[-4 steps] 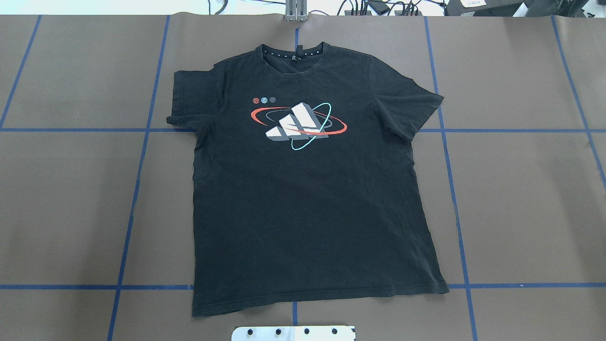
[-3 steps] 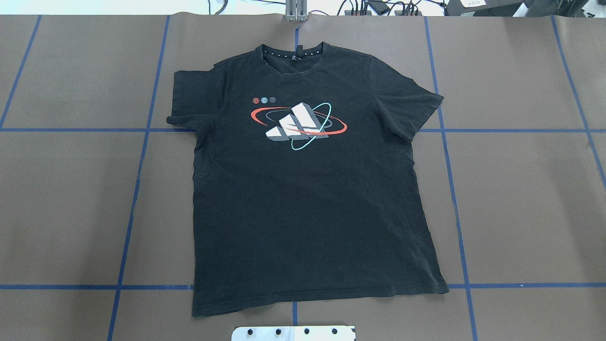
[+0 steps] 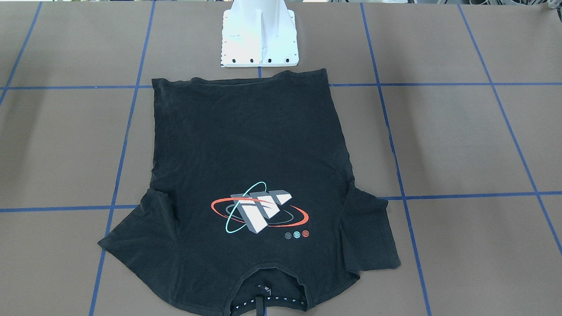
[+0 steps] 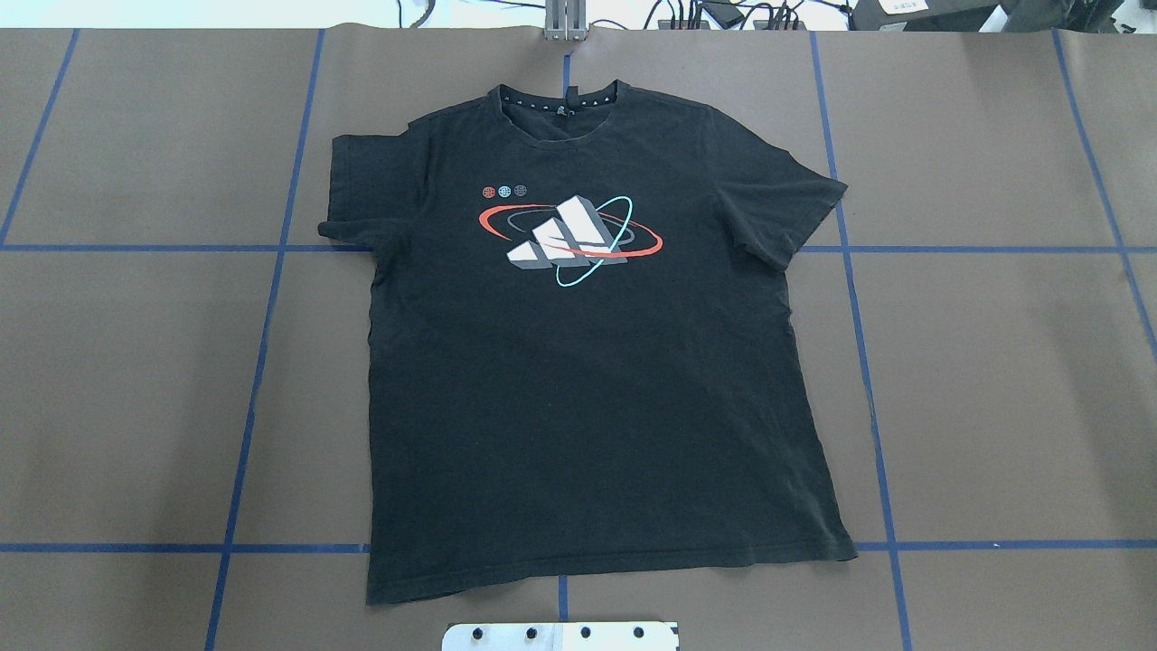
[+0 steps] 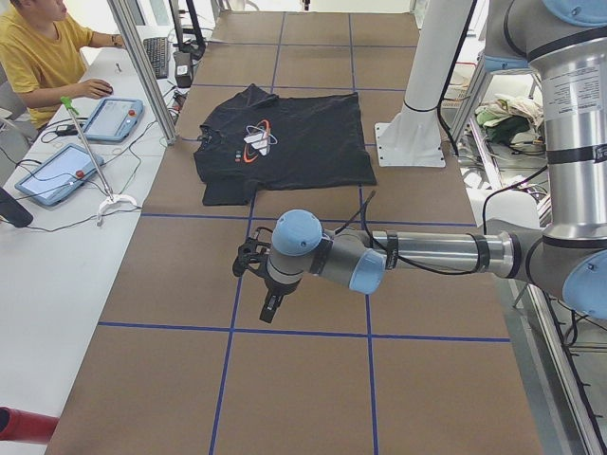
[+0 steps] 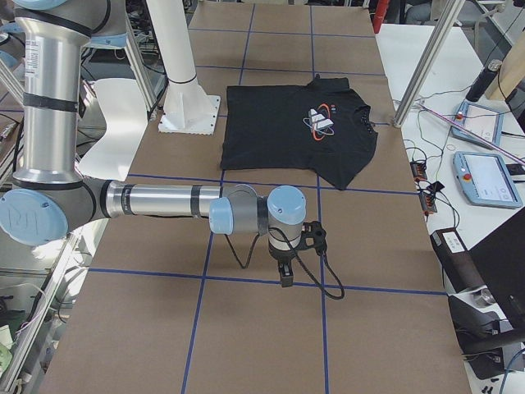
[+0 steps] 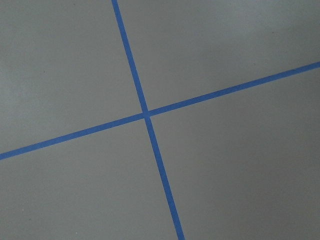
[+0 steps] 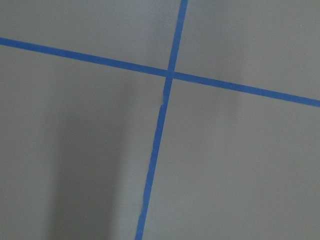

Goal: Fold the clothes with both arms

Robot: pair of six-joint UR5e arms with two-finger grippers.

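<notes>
Over bare table at the two ends, well apart from the garment:

1. Left gripper. Black, two-finger, pointing down above the brown cover, close to a blue tape line. It shows only in the side view, so I cannot tell whether the fingers are spread or pressed together. Its wrist camera shows only a tape crossing.

2. Right gripper. Black, two-finger, pointing down just above a tape line. It also shows only from the side, so the finger state cannot be told. Its wrist camera shows another crossing of tape lines and a soft shadow.

3. Left arm. Silver-grey with light blue joint caps. The forearm lies level over the table, and a black cable loops at the wrist.

4. Right arm. Same build, forearm level, with a black cable hanging in a loop below the wrist.

5. Black T-shirt. Lies flat at mid-table, with neither gripper touching it. The orbit logo faces up. The collar lies toward the far edge and the hem toward the robot, just beside the white pedestal base. Both short sleeves are laid out to the sides.

6. Table cover. Brown, marked into squares by blue tape.

7. Side bench. A person in a yellow shirt is seated there, with two blue-edged tablets nearby.
</notes>
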